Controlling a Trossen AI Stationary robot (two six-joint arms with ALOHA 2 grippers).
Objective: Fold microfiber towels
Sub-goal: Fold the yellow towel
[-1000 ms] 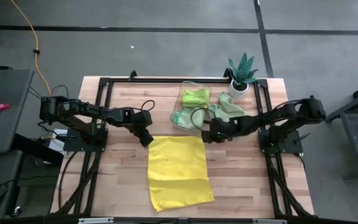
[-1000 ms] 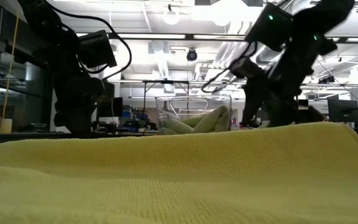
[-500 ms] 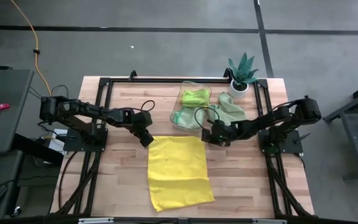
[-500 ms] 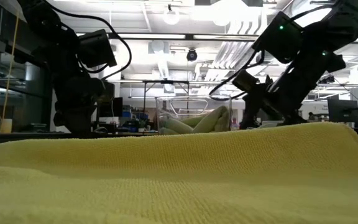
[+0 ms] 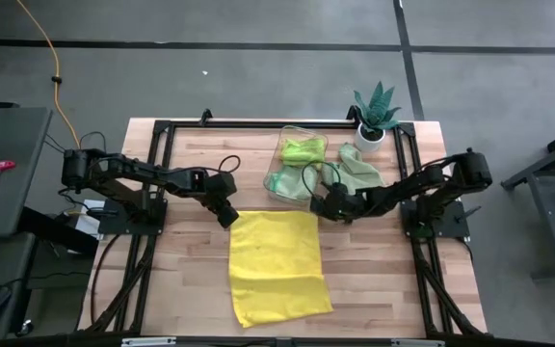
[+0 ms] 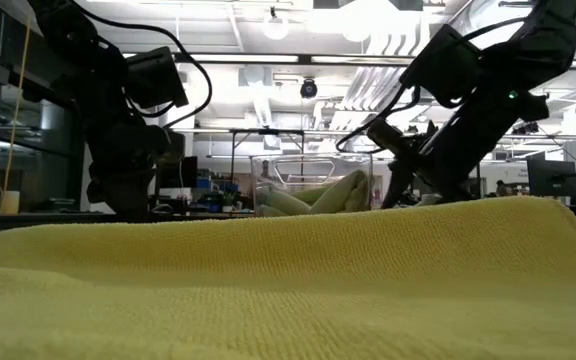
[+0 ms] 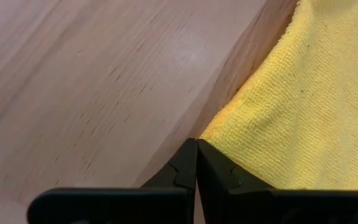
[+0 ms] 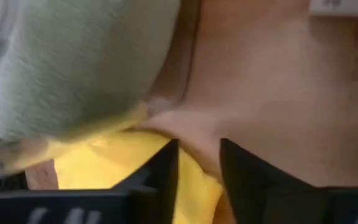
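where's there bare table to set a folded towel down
Bare wood lies left of the yellow towel, toward the table's left frame rail, and right of it, below the right gripper. A strip along the far edge, left of the clear bin, is also free. It is crowded around the bin, mint towel and potted plant.

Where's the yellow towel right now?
In the high view the yellow towel lies flat on the table's near middle, its far corners at the left gripper and right gripper.
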